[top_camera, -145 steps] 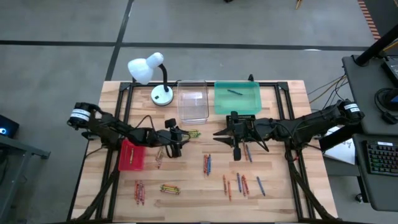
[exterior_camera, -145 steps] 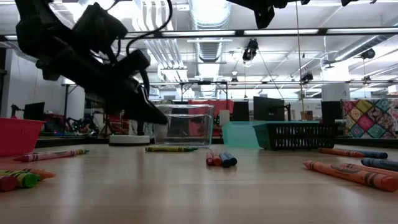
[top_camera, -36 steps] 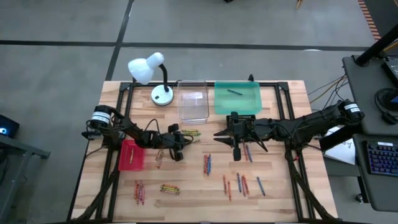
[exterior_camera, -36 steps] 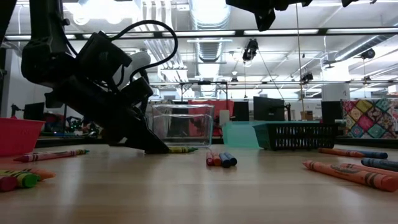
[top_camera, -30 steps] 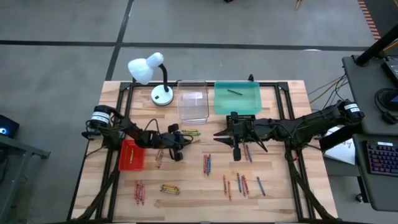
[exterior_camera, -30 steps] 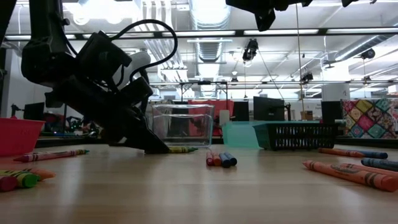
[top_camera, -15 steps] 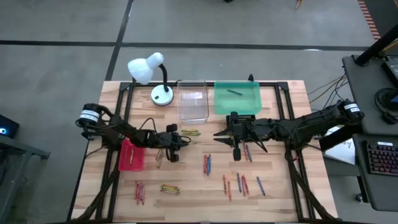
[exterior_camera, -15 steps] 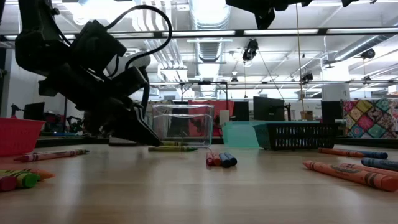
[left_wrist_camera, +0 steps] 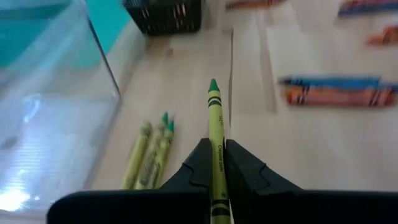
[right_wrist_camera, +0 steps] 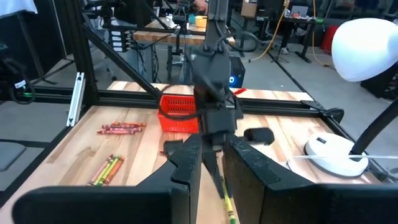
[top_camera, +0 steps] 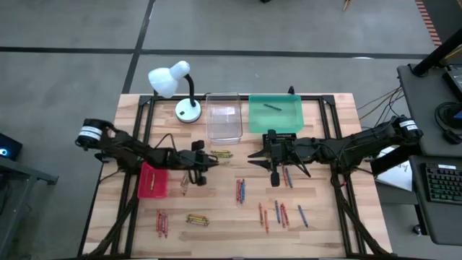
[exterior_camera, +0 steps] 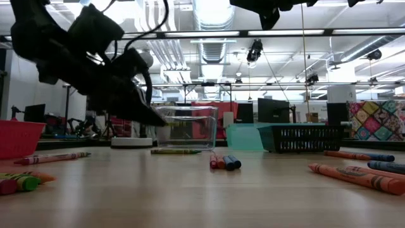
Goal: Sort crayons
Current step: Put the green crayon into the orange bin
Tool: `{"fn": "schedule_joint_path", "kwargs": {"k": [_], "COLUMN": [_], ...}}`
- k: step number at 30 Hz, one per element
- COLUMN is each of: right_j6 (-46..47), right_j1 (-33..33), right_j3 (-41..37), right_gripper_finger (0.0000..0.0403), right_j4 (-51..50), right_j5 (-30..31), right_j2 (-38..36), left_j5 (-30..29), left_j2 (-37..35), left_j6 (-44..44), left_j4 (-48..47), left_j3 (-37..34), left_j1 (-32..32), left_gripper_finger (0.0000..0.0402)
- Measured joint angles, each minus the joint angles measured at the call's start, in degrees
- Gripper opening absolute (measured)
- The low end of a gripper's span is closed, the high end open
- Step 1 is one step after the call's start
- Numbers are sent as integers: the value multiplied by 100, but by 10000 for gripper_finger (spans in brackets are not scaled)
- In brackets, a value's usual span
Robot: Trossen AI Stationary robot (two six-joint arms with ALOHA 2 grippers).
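Observation:
My left gripper (left_wrist_camera: 216,144) hangs above the table's left middle (top_camera: 208,156), shut on a yellow-green crayon (left_wrist_camera: 214,112). A few more green crayons (left_wrist_camera: 152,152) lie flat on the wood below it, beside the clear tray (top_camera: 223,123). Other crayons lie in small groups: red and blue (top_camera: 240,191), yellow-green (top_camera: 196,218), red (top_camera: 162,222), orange and blue (top_camera: 276,214). My right gripper (top_camera: 253,156) hovers level at the table's middle, facing the left one, open with nothing between its fingers (right_wrist_camera: 186,158). My left gripper pinches the crayon's paper-wrapped shaft (left_wrist_camera: 216,132) between its two fingers (left_wrist_camera: 198,163). The crayon lies along the fingers and its green tip (left_wrist_camera: 213,84) sticks out well past them, toward the table's right. The fingers slant down from the left, and the crayon is lifted clear of the table.
A red tray (top_camera: 153,180) sits at the left, a teal tray (top_camera: 275,114) at the back, a black tray (top_camera: 283,136) under my right arm. A white desk lamp (top_camera: 180,87) stands at the back left. Bare wood shows between the crayon groups.
My left gripper has risen from the table with the yellow-green crayon and drawn back a little toward the left edge. The crayon has come up off the wood beside the other green crayons, which have stayed where they were.

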Motion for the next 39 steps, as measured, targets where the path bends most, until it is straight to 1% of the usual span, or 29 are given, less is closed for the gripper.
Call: {"fn": "schedule_joint_path", "kwargs": {"k": [4,9,13,16,20,23,26,29,31,33,36,39], "right_j6": [-37,-38,-39,-33,71,52,0,11,12,22,36,107], "right_j1": [1,2,2,2,1,0,-34,-108,-154,-201,-270,-320], "right_j3": [-1,-2,-2,-2,-2,-4,-4,-4,-4,-4,-4,-4], "right_gripper_finger": [63,63,63,63,63,63,63,63,63,63,63,63], "right_j4": [-2,0,0,-2,-94,-245,-324,-371,-466,-526,-586,-635], "right_j5": [0,1,2,4,146,299,422,441,446,448,450,450], "right_j2": [2,2,2,2,-9,-62,-141,-208,-235,-236,-230,-226], "left_j5": [-1,-1,-19,-167,-237,-334,-385,-290,-83,305,999,1511], "left_j2": [-568,-1463,-2089,-2384,-2448,-2282,-2124,-2024,-1995,-2002,-2024,-2039], "left_j6": [0,-91,-89,119,428,530,299,-514,-1150,-1857,-3283,-4529], "left_j4": [-70,-239,-743,-1383,-2786,-3824,-5349,-7381,-8697,-9947,-11284,-12411], "left_j3": [2,98,296,634,1387,1987,2545,3234,3727,4173,4725,4916], "left_j1": [0,0,13,69,255,460,518,413,307,200,96,-54], "left_gripper_finger": [0,0,0,0,0,0,0,0,0,0,0,0]}}
